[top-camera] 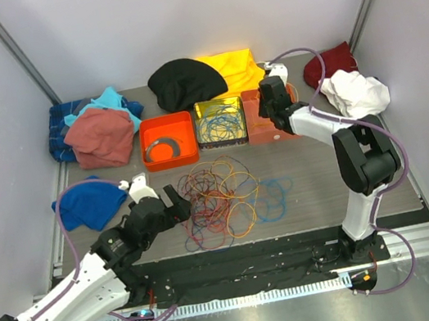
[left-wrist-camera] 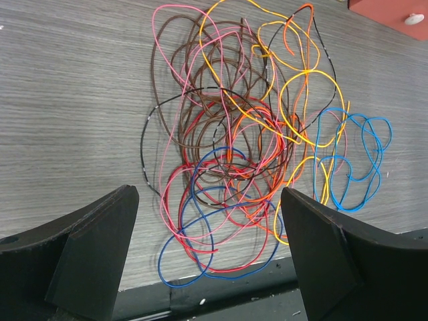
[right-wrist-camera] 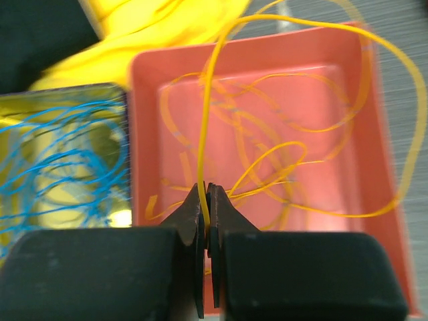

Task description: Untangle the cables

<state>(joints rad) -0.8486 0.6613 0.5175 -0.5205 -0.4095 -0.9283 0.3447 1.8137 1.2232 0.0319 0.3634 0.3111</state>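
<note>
A tangle of thin cables (top-camera: 220,199) in red, pink, brown, orange, yellow and blue lies on the table in front of the left arm. In the left wrist view the tangle (left-wrist-camera: 235,137) fills the middle, with a light blue loop (left-wrist-camera: 354,160) at its right. My left gripper (top-camera: 180,208) is open and empty, its jaws (left-wrist-camera: 208,198) spread wide just short of the tangle's near edge. My right gripper (top-camera: 271,90) hangs over the salmon tray (top-camera: 256,124). It is shut (right-wrist-camera: 206,195) on a yellow cable (right-wrist-camera: 203,120) that loops up over the tray (right-wrist-camera: 334,87), where more yellow cable lies.
A yellow bin (top-camera: 217,103) holding blue cables (right-wrist-camera: 60,154) stands left of the salmon tray. An orange bin (top-camera: 182,120) holds a grey ring. Clothes lie round the back and sides: black (top-camera: 184,83), yellow (top-camera: 238,69), red (top-camera: 100,135), blue (top-camera: 89,201), white (top-camera: 356,92).
</note>
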